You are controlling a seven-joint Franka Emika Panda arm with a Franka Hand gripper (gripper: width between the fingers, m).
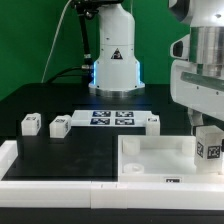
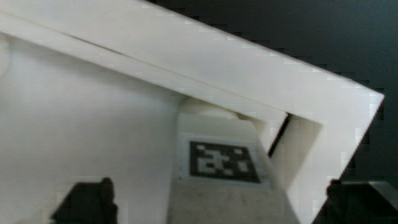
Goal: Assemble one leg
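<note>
One leg (image 1: 208, 148), a small white block with a black-and-white tag, stands upright at the near right corner of the large flat white square piece (image 1: 150, 158). My gripper (image 1: 205, 126) is right above it. In the wrist view the leg (image 2: 226, 160) lies between my two dark fingers (image 2: 84, 200), with a gap on each side. The gripper (image 2: 224, 197) is open around the leg and is not pressing on it. Three more legs lie on the black table: two at the exterior view's left (image 1: 31, 124) (image 1: 59, 126) and one beside the marker board (image 1: 153, 121).
The marker board (image 1: 110, 119) lies in the middle of the table, in front of the arm's base (image 1: 113, 65). A white raised border (image 1: 40, 172) runs along the near edge and left corner. The square piece's rim (image 2: 214, 70) runs as a strip across the wrist view.
</note>
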